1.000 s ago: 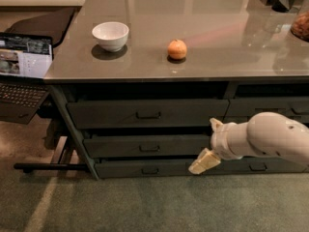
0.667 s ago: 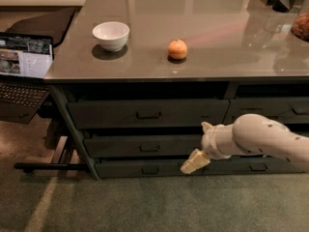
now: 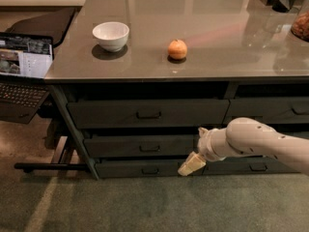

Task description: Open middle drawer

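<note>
Under the desk (image 3: 217,33) top, second row down, the middle drawer (image 3: 116,147) sits fully shut, its small dark pull (image 3: 148,148) untouched. Out at four o'clock from that pull, the pincer (image 3: 191,164) has slid toward nine o'clock along the drawer fronts; released, not clenched. It's closing in, but the approach looks unfinished, with the pull not yet caught.

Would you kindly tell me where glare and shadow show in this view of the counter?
Camera view: the glossy countertop carries pale reflections and a pinkish streak beside the orange fruit; the bowl casts a dark shadow; the middle drawer lies in dim shade; the end effector, just below that drawer's right end, is brightly lit.
</note>
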Action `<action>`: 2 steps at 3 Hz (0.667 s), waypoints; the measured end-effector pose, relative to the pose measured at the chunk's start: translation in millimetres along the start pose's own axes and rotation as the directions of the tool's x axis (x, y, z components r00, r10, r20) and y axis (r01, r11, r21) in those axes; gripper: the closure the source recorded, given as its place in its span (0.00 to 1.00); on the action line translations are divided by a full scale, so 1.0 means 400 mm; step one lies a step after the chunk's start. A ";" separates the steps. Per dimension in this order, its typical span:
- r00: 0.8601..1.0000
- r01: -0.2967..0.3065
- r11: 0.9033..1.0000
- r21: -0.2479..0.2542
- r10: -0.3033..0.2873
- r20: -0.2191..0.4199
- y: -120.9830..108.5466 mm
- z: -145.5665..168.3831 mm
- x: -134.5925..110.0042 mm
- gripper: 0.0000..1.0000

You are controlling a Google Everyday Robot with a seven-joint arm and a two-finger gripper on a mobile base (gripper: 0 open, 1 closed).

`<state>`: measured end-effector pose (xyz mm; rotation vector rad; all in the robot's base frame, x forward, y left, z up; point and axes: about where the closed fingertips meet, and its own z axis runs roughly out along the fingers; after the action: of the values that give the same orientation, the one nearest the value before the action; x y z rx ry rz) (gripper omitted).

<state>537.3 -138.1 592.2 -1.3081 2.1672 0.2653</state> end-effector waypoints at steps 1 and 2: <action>1.000 0.003 1.000 -0.003 -0.003 0.012 -0.006 0.004 0.056 0.00; 0.999 -0.021 1.000 -0.008 0.021 0.025 -0.019 0.029 0.117 0.00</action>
<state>532.0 -171.4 556.8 -1.2798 2.1623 0.2969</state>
